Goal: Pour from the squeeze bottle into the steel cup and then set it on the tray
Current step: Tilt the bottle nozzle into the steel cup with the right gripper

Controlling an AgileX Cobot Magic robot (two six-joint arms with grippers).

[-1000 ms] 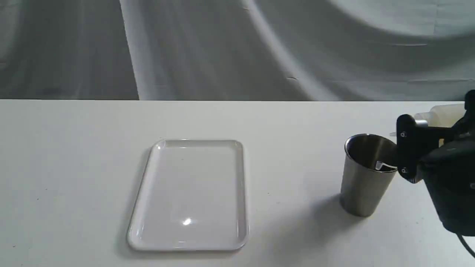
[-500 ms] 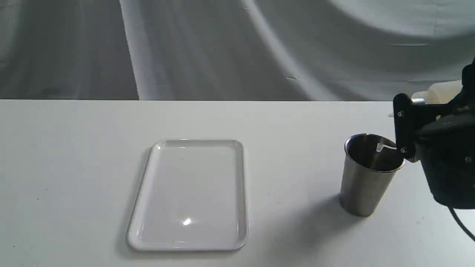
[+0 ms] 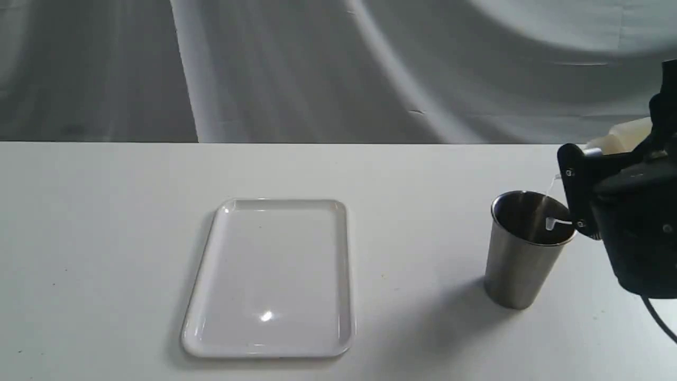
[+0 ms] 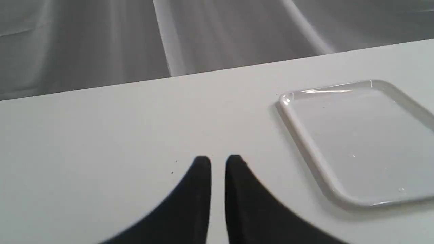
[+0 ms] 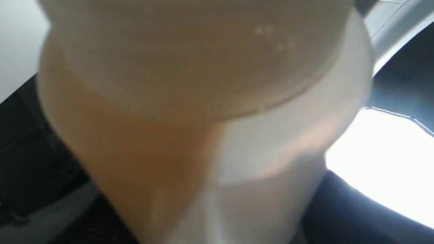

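Observation:
The squeeze bottle [image 3: 624,136] is tipped on its side at the far right, with my right gripper [image 3: 582,185] shut on it. Its nozzle points left over the steel cup [image 3: 521,259], and the tethered cap [image 3: 551,223] dangles just above the cup's dark mouth. Up close in the right wrist view, the bottle [image 5: 203,101] fills the picture and amber liquid shows inside. The white tray [image 3: 280,202] lies flat at mid-table with nothing on it. My left gripper [image 4: 218,162] hovers over bare table beside the tray [image 4: 305,135], its fingers nearly together and holding nothing.
A white tabletop [image 3: 106,238] runs the full width, with a grey draped cloth [image 3: 317,69] behind its far edge. A black cable [image 3: 661,323] hangs below the right arm near the table's right side.
The right gripper rose with the bottle, then sank slightly. The dangling cap lifted out of the cup and now hangs at its rim. Tray and cup stayed put.

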